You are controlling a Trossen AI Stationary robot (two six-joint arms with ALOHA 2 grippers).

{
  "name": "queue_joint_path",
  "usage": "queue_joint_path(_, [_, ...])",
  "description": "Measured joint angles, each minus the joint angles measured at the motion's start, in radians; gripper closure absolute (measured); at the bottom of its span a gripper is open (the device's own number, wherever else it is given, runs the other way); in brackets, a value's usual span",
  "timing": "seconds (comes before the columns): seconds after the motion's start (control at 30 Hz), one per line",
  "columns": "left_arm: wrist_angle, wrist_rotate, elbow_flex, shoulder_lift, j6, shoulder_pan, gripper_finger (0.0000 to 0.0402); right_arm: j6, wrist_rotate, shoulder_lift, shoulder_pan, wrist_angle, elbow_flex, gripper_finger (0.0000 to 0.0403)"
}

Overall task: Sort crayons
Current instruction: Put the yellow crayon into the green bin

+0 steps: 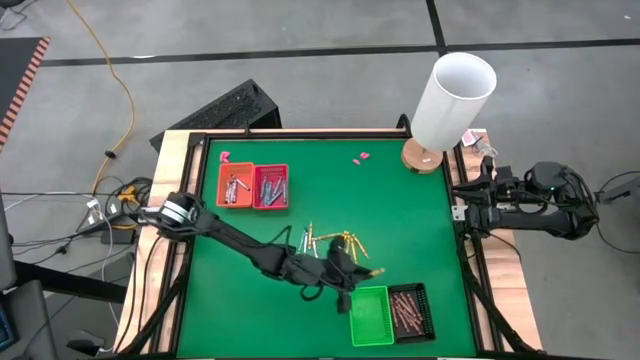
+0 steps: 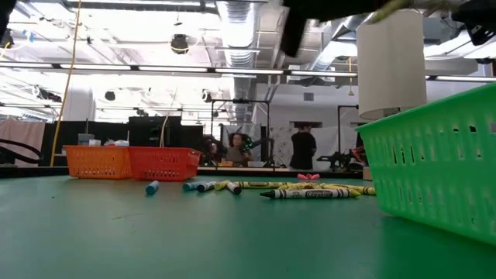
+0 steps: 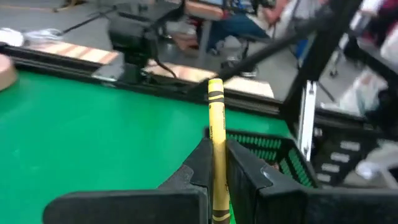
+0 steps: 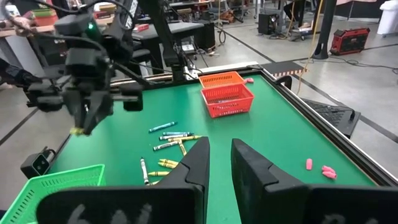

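The left pincer (image 1: 345, 285) hung over the near middle of the green tabletop (image 1: 400, 215), just beside the green basket (image 1: 371, 316), and it was clenched on a yellow crayon (image 3: 216, 146); in the left wrist view that crayon stood up between the two dark fingers (image 3: 249, 171), its black-banded end pointing away toward the table's edge. In the right wrist view the same pincer (image 4: 84, 121) showed pointing nearly level above the felt with the yellow tip poking out below it. The loose crayons (image 1: 335, 242) lay scattered in a small heap on the tabletop just beyond the left pincer, blue, yellow and green ones side by side in the low view (image 2: 306, 191). The black basket (image 1: 410, 310), touching the green one, held brown-red crayons. Well apart, near the far left corner, the orange basket (image 1: 235, 184) and the red basket (image 1: 271, 186) stood touching, each with crayons inside. A few pink scraps (image 1: 362, 157) lay on the far felt. A white cylinder on a wooden base (image 1: 450, 105) stood at the far right corner. The right pincer (image 1: 462, 207) waited at the right edge of the tabletop, its fingers (image 4: 249, 165) released with a gap between them and holding nothing.
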Motion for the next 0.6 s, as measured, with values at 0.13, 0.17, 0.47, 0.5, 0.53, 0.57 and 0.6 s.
queue_joint_path(0.13, [-0.008, 0.109, 0.084, 0.08, 0.096, -0.001, 0.0388, 0.0, 0.002, 0.0, 0.0, 0.0, 0.0, 0.0335])
queue_joint_path(0.17, [-0.009, 0.131, 0.107, 0.101, 0.116, -0.002, 0.0388, 0.0, 0.002, 0.0, 0.0, 0.0, 0.0, 0.0335])
queue_joint_path(0.47, [-0.105, 0.364, 0.25, 0.211, 0.327, -0.003, 0.0388, 0.0, 0.005, 0.0, 0.0, -0.001, 0.0, 0.0335])
queue_joint_path(0.5, [-0.148, 0.379, 0.254, 0.211, 0.366, -0.003, 0.0388, 0.0, 0.005, 0.0, 0.0, 0.0, 0.0, 0.0335])
queue_joint_path(0.53, [-0.182, 0.392, 0.259, 0.211, 0.402, -0.003, 0.0388, 0.0, 0.006, 0.0, 0.0, 0.0, 0.0, 0.0335])
queue_joint_path(0.57, [-0.206, 0.396, 0.26, 0.211, 0.435, -0.003, 0.0388, 0.0, 0.006, 0.0, 0.0, 0.0, 0.0, 0.0335])
queue_joint_path(0.6, [-0.232, 0.4, 0.26, 0.211, 0.471, -0.003, 0.0388, 0.0, 0.006, 0.0, 0.0, 0.0, 0.0, 0.0335])
